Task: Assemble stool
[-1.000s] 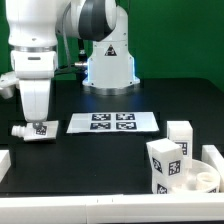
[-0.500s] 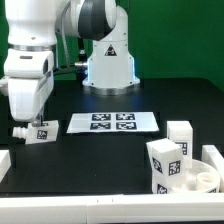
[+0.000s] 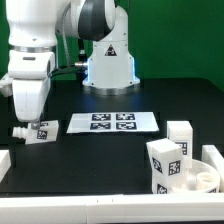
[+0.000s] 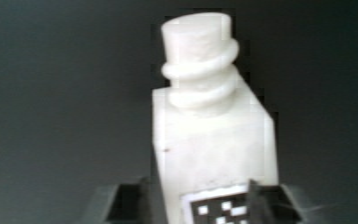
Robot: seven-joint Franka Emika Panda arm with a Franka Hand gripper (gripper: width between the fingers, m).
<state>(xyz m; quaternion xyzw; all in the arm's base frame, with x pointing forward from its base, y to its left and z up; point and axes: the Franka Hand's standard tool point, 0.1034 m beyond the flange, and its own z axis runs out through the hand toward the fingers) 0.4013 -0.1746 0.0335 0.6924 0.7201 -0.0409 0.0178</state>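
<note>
A white stool leg point(image 3: 38, 131) lies on the black table at the exterior view's left, its tag facing up and its threaded peg pointing left. My gripper point(image 3: 27, 122) stands right over it. In the wrist view the leg point(image 4: 208, 130) runs away from the camera with its peg at the far end. Both fingers point(image 4: 137, 200) are at its sides next to the tag, and the gripper is opening. The round seat ring point(image 3: 207, 179) and two more legs point(image 3: 165, 162) point(image 3: 179, 135) sit at the exterior view's lower right.
The marker board point(image 3: 113, 122) lies in the middle of the table, just right of the leg at the gripper. The arm's base point(image 3: 108, 62) stands at the back. A white bracket point(image 3: 5, 162) sits at the near left edge.
The gripper has stayed down at the leg. The leg has shifted slightly to the right on the table between the earliest frame and now.
</note>
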